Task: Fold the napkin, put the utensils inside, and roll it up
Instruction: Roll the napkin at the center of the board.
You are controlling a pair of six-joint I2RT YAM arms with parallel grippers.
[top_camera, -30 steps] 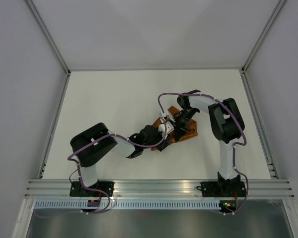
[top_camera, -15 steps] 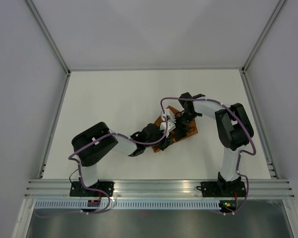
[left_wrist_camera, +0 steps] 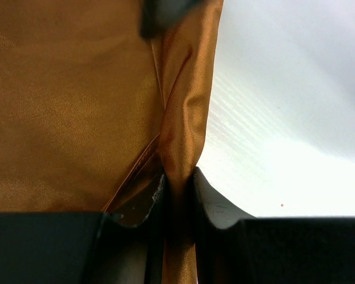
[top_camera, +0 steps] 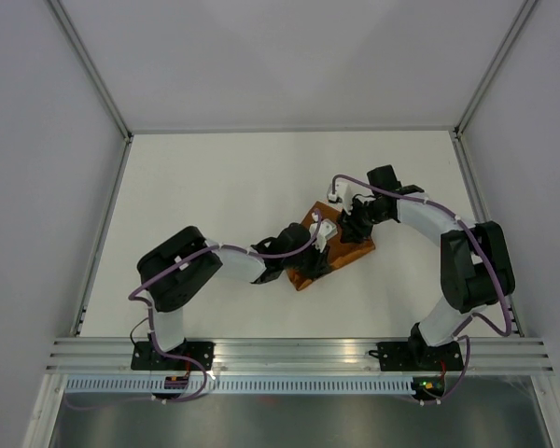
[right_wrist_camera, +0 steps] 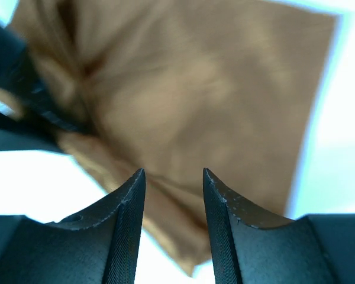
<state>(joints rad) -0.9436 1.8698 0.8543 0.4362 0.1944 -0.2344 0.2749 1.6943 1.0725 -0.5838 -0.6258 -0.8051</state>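
The rust-brown napkin (top_camera: 347, 253) lies folded at mid-table, partly under both grippers. My left gripper (top_camera: 319, 243) is shut on a raised fold along the napkin's edge (left_wrist_camera: 180, 136), and the cloth runs down between its fingers (left_wrist_camera: 216, 204). My right gripper (top_camera: 354, 222) hovers over the napkin's far side. Its jaws (right_wrist_camera: 173, 175) stand open with nothing between them, and the napkin (right_wrist_camera: 201, 94) spreads below, blurred. The utensils are out of view.
White table (top_camera: 215, 196) surrounds the napkin, with grey walls and an aluminium frame (top_camera: 299, 355) along the near edge. In the right wrist view the left gripper's dark body (right_wrist_camera: 21, 83) shows at the napkin's left side.
The right gripper has opened, let go of the napkin and drawn back to the right as its arm swung outward. The left gripper moved slightly right, still holding the fold.
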